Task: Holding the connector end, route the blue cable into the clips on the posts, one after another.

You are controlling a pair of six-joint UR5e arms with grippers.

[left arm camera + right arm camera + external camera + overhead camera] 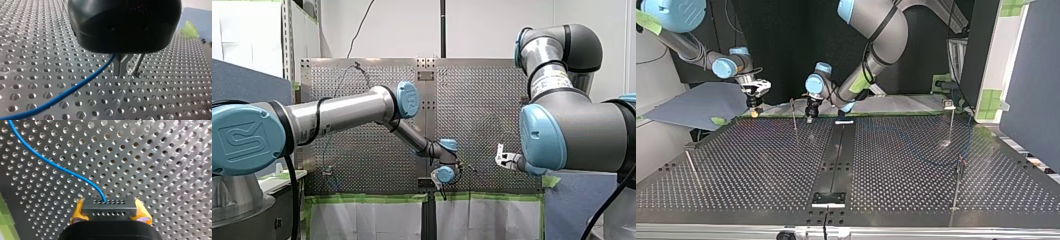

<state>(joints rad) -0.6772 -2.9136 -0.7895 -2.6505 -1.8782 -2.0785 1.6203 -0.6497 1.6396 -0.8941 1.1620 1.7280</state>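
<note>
In the right wrist view my right gripper [109,205] has its yellow pads [78,210] shut on the grey connector block [110,213]. The blue cable [50,162] leaves the block and curves away over the perforated table. In the left wrist view my left gripper [121,72] has its metal fingers shut. The blue cable [62,93] runs up from the table to their root and vanishes there. A thin post [137,65] stands just beside those fingers. In the top view my left gripper [809,116] is near the middle of the far edge and my right gripper [754,110] is further left.
In the top view, thin posts stand on the table [761,165]: one [793,114] between the grippers, one with a clip [950,117] at the right, one [957,182] nearer the front right, one [691,167] at the left. A black rail [836,160] runs down the middle.
</note>
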